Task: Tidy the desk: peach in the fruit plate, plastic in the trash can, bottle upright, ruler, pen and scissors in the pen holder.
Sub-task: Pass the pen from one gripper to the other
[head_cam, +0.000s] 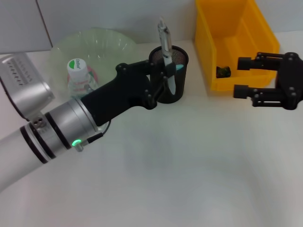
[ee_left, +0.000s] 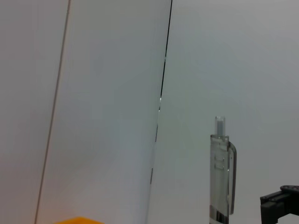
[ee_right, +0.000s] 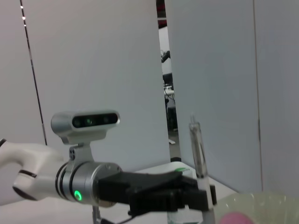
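left gripper (head_cam: 166,81) clamps clear pen (head_cam: 165,42) mid-barrel, upright over mesh pen holder (head_cam: 171,75), tip outside. pen probably light, stiff, slick plastic. right gripper (head_cam: 247,77) spread wide, empty, by yellow bin (head_cam: 230,42).

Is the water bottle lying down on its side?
No, the bottle stands upright with its white cap on top, just in front of the clear fruit plate in the head view.

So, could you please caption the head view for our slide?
Left hand holds the pen upright over the pen holder; right hand waits, open, beside the yellow bin.
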Action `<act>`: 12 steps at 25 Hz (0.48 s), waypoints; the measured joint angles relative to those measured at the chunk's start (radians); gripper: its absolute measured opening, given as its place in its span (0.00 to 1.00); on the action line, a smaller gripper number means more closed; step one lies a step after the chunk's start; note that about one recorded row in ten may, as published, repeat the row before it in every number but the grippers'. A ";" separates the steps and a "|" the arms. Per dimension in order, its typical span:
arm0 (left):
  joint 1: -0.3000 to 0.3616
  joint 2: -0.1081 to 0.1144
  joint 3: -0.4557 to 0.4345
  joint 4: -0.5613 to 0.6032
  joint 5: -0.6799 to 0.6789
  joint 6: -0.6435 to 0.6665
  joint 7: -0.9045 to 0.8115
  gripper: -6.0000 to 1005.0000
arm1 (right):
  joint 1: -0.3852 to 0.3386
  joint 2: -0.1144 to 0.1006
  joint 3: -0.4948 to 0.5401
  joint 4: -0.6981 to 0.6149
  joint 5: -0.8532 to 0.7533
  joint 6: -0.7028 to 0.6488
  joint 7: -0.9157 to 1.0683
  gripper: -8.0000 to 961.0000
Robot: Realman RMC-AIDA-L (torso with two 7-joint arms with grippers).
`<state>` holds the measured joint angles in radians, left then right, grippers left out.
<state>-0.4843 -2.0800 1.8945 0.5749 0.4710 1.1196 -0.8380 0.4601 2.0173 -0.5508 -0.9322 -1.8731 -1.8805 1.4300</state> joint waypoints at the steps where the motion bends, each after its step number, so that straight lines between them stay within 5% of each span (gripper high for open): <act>1: 0.000 0.000 0.021 0.002 -0.022 -0.011 0.009 0.15 | 0.002 0.007 0.000 0.000 0.000 0.004 -0.006 0.76; 3: 0.004 0.000 0.088 0.001 -0.087 -0.028 0.067 0.15 | 0.006 0.036 -0.001 0.002 0.001 0.030 -0.032 0.76; 6: 0.007 0.000 0.144 0.001 -0.151 -0.037 0.113 0.15 | 0.009 0.051 -0.007 0.005 0.001 0.052 -0.037 0.75; 12: 0.030 0.000 0.207 0.000 -0.228 -0.067 0.155 0.15 | 0.037 0.057 -0.049 0.078 -0.001 0.103 -0.048 0.74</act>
<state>-0.4547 -2.0800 2.1012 0.5747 0.2430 1.0521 -0.6835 0.4976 2.0743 -0.5994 -0.8537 -1.8742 -1.7771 1.3822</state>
